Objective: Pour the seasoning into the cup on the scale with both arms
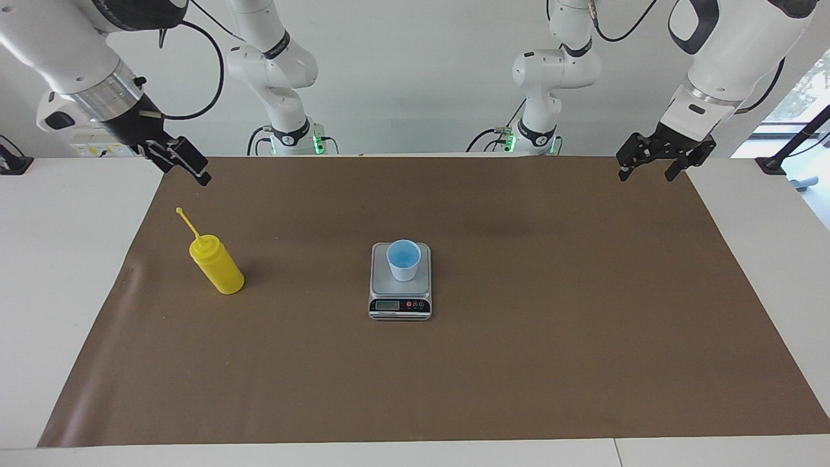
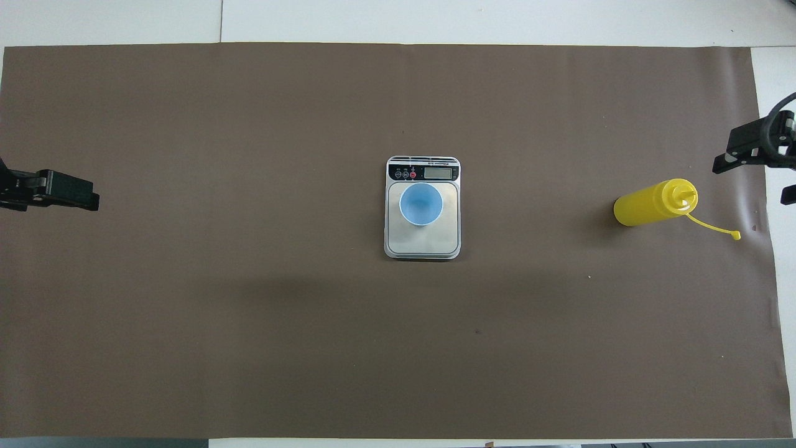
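Observation:
The seasoning (image 1: 217, 266) (image 2: 650, 205) is a yellow squeeze bottle standing on the brown mat toward the right arm's end, its cap strap sticking out to the side. At the mat's middle, the light blue cup (image 1: 403, 259) (image 2: 421, 203) stands on the scale (image 1: 400, 305) (image 2: 423, 246), whose display faces away from the robots. My right gripper (image 1: 188, 167) (image 2: 751, 183) hangs open over the mat's edge at its own end, apart from the bottle. The left gripper (image 1: 647, 174) (image 2: 87, 199) hangs open and holds nothing over the mat's edge at the left arm's end.
A brown mat (image 1: 519, 363) covers most of the white table (image 1: 65, 292). The two arm bases (image 1: 292, 136) (image 1: 535, 136) stand at the table's edge nearest the robots. Nothing else lies on the mat.

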Available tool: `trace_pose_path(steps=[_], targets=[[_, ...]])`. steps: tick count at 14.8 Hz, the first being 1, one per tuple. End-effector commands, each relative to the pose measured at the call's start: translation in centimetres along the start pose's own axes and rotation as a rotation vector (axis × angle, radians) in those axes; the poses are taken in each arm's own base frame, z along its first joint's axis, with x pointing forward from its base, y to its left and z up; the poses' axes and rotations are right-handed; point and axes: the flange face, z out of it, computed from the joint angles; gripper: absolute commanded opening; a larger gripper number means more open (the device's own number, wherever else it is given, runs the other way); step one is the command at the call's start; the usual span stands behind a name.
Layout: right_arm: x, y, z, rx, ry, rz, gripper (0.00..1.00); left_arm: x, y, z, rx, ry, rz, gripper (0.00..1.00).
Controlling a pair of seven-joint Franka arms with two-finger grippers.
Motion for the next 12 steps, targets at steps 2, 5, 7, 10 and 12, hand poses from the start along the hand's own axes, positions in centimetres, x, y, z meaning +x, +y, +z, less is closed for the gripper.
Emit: trace_pose_path(steps=[2,5,7,10,12], targets=[[-0.9,1.7,1.0,-0.052,0.023,-0.106,1.00,-0.4,-0.2,-0.3,-0.012,-0.002,0.010,1.00],[-0.2,2.7,2.5,-0.062,0.079,-0.238,1.00,-0.4,-0.1,-0.3,-0.012,-0.002,0.012,1.00],[-0.2,2.7,2.8,-0.063,0.073,-0.241,1.00,-0.4,-0.1,-0.3,-0.012,-0.002,0.012,1.00],[-0.6,1.6,2.7,-0.065,0.068,-0.260,1.00,-0.4,-0.1,-0.3,-0.012,-0.002,0.012,1.00],[-0.9,1.1,2.9,-0.069,0.051,-0.269,1.00,-0.4,-0.1,-0.2,-0.012,-0.003,0.012,1.00]])
